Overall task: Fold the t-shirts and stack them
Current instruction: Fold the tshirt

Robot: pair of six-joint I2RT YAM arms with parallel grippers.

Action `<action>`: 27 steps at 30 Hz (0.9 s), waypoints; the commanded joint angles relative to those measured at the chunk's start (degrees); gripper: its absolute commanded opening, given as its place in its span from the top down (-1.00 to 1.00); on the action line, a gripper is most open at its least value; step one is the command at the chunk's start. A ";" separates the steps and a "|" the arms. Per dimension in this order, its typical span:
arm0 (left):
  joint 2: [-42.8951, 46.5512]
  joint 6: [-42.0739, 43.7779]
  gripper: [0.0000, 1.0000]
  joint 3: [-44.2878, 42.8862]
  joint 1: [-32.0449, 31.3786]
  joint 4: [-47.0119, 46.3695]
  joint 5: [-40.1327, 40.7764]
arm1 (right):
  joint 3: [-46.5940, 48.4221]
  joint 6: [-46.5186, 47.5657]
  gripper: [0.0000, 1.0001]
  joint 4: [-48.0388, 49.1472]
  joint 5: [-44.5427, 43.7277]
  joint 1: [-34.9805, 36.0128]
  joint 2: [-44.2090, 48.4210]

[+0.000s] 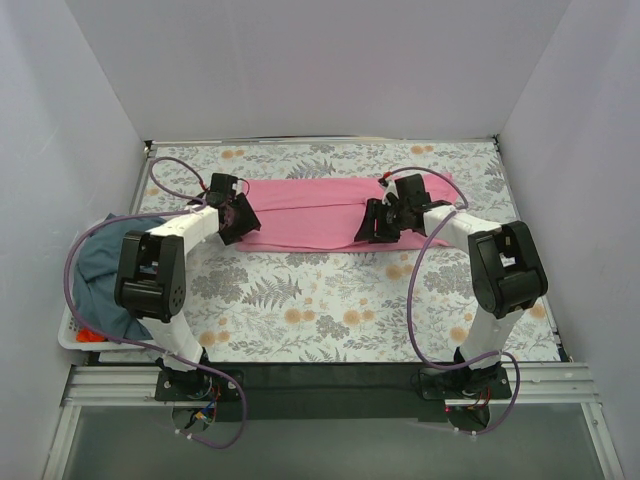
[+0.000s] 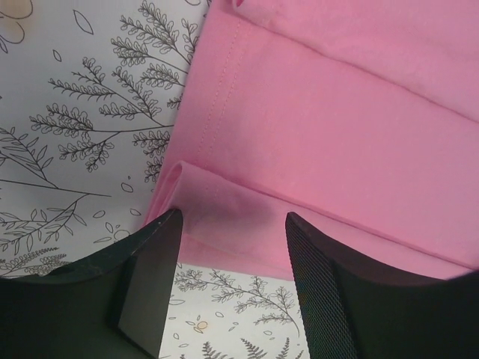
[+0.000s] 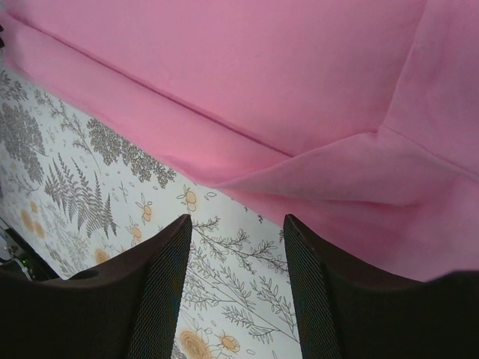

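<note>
A bright pink t-shirt (image 1: 310, 212) lies folded into a long band across the far half of the flowered table. My left gripper (image 1: 235, 224) stands open at its left end; in the left wrist view the pink t-shirt (image 2: 314, 127) has its near hem running between the black fingertips (image 2: 161, 247), with nothing pinched. My right gripper (image 1: 378, 225) is open at the band's near right edge. The right wrist view shows a folded flap of the pink t-shirt (image 3: 299, 97) just beyond the gripper (image 3: 236, 224), with bare tablecloth between its fingers.
A white laundry basket (image 1: 70, 330) stands at the table's left edge with a slate blue-grey shirt (image 1: 100, 275) and a bit of red cloth (image 1: 92, 337) in it. White walls close in the table on three sides. Purple cables loop from both arms.
</note>
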State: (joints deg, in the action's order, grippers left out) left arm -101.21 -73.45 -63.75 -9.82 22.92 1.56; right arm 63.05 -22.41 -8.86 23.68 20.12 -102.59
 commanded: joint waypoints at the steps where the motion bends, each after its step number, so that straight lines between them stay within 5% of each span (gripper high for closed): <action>1: -0.22 -0.46 -0.07 -2.00 0.24 1.08 1.60 | -0.20 -1.84 0.00 2.09 -0.92 0.97 0.72; 19: 1.01 0.85 -0.06 -1.29 0.24 2.40 4.68 | -1.35 -2.02 0.01 3.06 -1.53 1.77 1.07; 27: 1.98 1.29 0.38 -1.38 0.24 2.40 4.15 | -1.52 -2.11 0.01 3.15 -1.45 1.77 0.81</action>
State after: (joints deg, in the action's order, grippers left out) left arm -101.80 -72.71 -64.12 -9.82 25.28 5.39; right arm 62.02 -24.10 -7.20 22.39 21.78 -102.59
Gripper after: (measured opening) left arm 0.340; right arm 0.495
